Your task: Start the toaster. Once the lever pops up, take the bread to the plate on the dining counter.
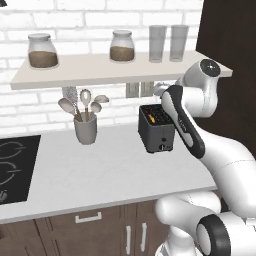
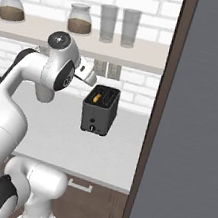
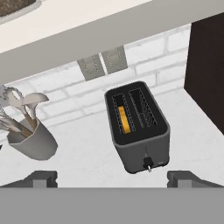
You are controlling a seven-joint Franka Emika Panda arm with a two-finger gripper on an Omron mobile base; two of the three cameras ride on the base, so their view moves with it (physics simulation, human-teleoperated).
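The dark grey toaster (image 1: 157, 131) (image 2: 99, 111) (image 3: 139, 131) stands on the white worktop against the brick wall. The orange-yellow bread (image 3: 124, 119) (image 2: 98, 98) sits low in its left slot; the right slot holds nothing. A small lever (image 3: 149, 164) sticks out low on the toaster's front. My gripper (image 3: 113, 178) hovers above and in front of the toaster, open, its fingertips (image 3: 42, 177) wide apart with nothing between them. The plate and the dining counter are out of view.
A grey utensil cup (image 1: 85, 131) (image 3: 33, 141) stands left of the toaster. A shelf (image 1: 100, 70) with jars and glasses hangs just above. A black hob (image 1: 12, 165) lies far left. A tall dark cabinet (image 2: 200, 122) walls off the right side.
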